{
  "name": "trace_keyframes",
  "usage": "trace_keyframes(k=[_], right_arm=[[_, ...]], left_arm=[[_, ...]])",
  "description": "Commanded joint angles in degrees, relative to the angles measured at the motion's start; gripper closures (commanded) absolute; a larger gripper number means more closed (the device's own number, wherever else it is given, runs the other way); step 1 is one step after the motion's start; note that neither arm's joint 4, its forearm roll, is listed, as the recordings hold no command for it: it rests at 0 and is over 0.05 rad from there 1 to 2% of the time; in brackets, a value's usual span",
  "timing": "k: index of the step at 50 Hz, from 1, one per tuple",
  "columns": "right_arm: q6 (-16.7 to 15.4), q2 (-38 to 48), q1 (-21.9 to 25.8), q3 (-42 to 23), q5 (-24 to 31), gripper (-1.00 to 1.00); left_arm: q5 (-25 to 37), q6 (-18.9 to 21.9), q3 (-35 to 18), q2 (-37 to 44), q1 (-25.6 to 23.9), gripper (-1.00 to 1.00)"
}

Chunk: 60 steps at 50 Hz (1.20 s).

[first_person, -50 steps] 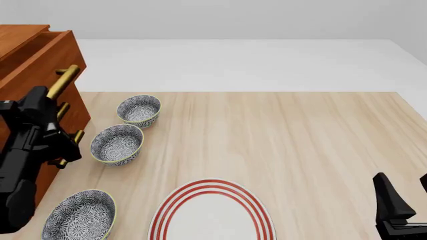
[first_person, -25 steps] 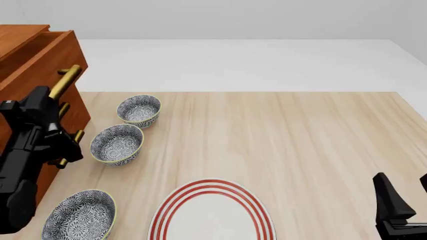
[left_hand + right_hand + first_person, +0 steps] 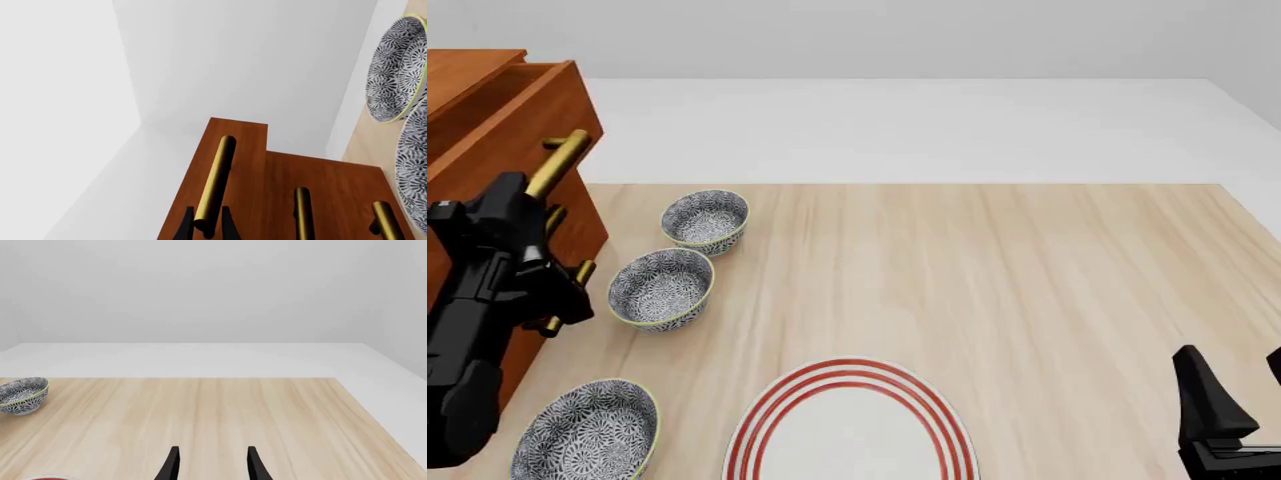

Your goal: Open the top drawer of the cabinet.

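Observation:
The reddish-brown cabinet [image 3: 577, 228] stands at the table's left edge. Its top drawer [image 3: 507, 135] juts out a little past the two lower fronts, and in the left wrist view the top drawer [image 3: 243, 150] stands proud of the cabinet [image 3: 337, 187]. My left gripper [image 3: 523, 192] is shut on the brass bar handle [image 3: 562, 157] near its lower end. The wrist view shows the left gripper [image 3: 205, 227] with both black fingers pressed against the handle [image 3: 215, 180]. My right gripper [image 3: 1238, 388] hovers open at the near right, and the right gripper [image 3: 212, 465] holds nothing.
Three patterned bowls sit in a row beside the cabinet: far bowl [image 3: 706, 220], middle bowl [image 3: 662, 287], near bowl [image 3: 590, 432]. A red-ringed white plate [image 3: 851, 430] lies at the front centre. The two lower drawer handles [image 3: 301, 210] [image 3: 385, 222] are untouched.

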Motion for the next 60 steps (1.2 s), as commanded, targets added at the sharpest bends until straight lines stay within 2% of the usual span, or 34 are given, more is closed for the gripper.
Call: trace_keyframes(k=[1,11,12,28,41,50,60], right_arm=[[0.0,-0.01,0.0,0.0,0.0,-1.0],[0.01,0.01,0.01,0.0,0.0,-1.0],[0.0,0.0,0.0,0.0,0.0,-1.0],[0.0,0.0,0.0,0.0,0.0,-1.0],[-0.01,0.0,0.0,0.0,0.0,-1.0],[0.01,0.0,0.01,0.0,0.0,-1.0],[0.0,0.0,-0.01,0.0,0.0,-1.0]], left_arm=[[0.02,0.29,3.77,2.33,-0.25,1.0],[0.06,-1.4,4.69,2.09,-1.28,1.0],[0.08,-1.76,4.83,2.03,-1.31,-1.0],[0.17,-1.94,6.17,0.54,-2.5,-1.0],[1.4,-1.26,7.15,-4.38,-2.68,-1.0],[0.86,-0.9,7.16,-4.23,-3.19,-1.0],[3.32,-0.2,8.2,-8.86,-3.89,-1.0]])
